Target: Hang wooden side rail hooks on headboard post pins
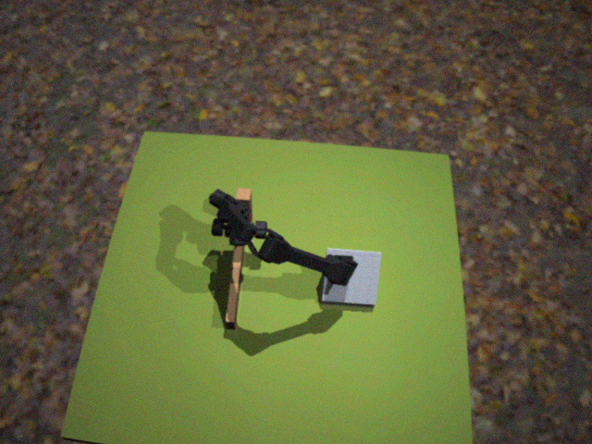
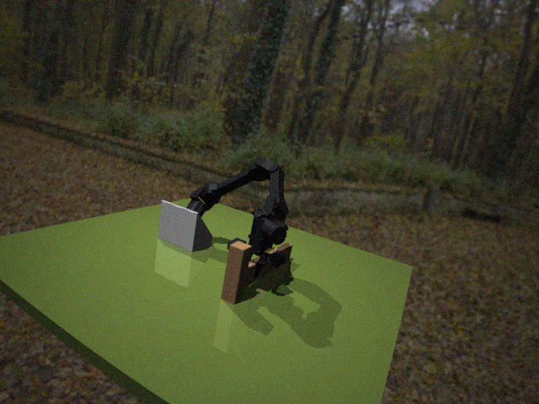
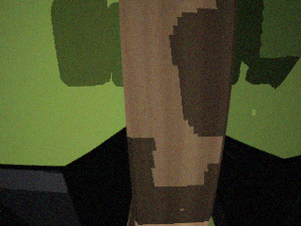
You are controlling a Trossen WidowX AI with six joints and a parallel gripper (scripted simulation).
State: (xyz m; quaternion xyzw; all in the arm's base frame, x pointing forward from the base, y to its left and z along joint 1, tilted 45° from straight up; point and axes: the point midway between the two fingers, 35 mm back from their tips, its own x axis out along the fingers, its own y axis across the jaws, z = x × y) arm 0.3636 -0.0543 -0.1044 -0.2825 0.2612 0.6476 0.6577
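The wooden headboard post (image 1: 243,193) (image 2: 235,273) stands upright on the green table (image 1: 334,191) (image 2: 109,282). The wooden side rail (image 1: 233,287) (image 2: 283,251) (image 3: 150,88) runs from the post away across the table. Its far end is low at the table. My gripper (image 1: 238,233) (image 2: 264,261) (image 3: 162,128) is shut on the rail close to the post, with a dark finger on each side of it in the wrist view. The steel hooks, the slot and the pins are hidden by the post and my gripper. I cannot tell whether the hooks sit on the pins.
The arm's grey base plate (image 1: 368,281) (image 2: 176,225) stands on the table beside the rail. The arm reaches from it over to the post. Leaf-covered ground lies around the table's edges.
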